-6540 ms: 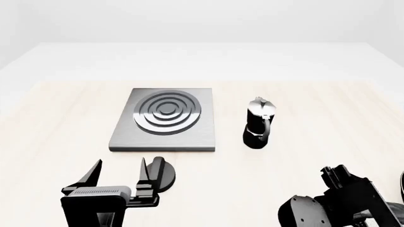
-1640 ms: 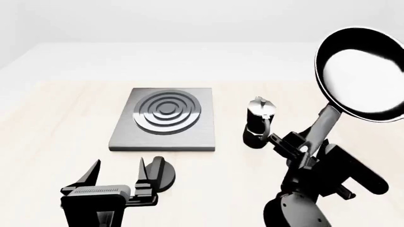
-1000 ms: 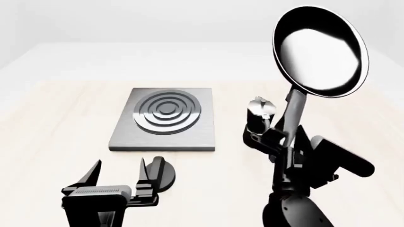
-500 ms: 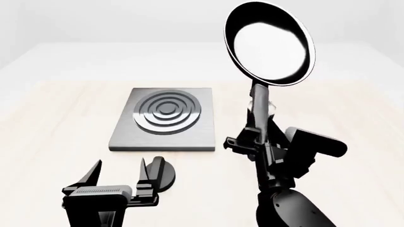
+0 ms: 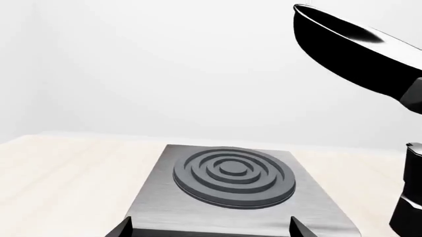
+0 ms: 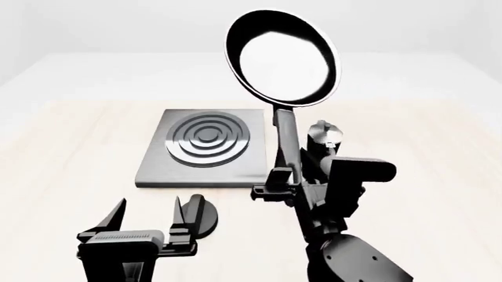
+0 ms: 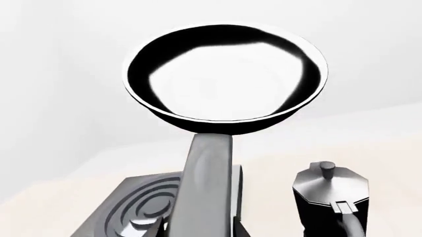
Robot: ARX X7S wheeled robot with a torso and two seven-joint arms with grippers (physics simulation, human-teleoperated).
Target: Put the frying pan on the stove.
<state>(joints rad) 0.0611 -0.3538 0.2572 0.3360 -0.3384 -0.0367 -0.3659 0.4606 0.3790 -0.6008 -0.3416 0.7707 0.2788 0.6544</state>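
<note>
The frying pan, glossy black with a bright reflective inside, is held high in the air and tilted steeply, its bowl facing me. My right gripper is shut on its long handle low down. The right wrist view shows the same grip below the frying pan. The stove, a grey plate with dark rings, lies flat on the table left of the handle, with nothing on it. My left gripper stands open in front of the stove, holding nothing. The pan hangs above the stove's right side.
A black-and-silver moka pot stands right of the stove, partly hidden behind the handle and my right gripper, and shows clearly in the right wrist view. A small round black knob lies by my left gripper's right finger.
My right arm has swung the raised pan steadily leftward, from the table's right side to beside the stove. The left arm, stove and moka pot have not moved.
</note>
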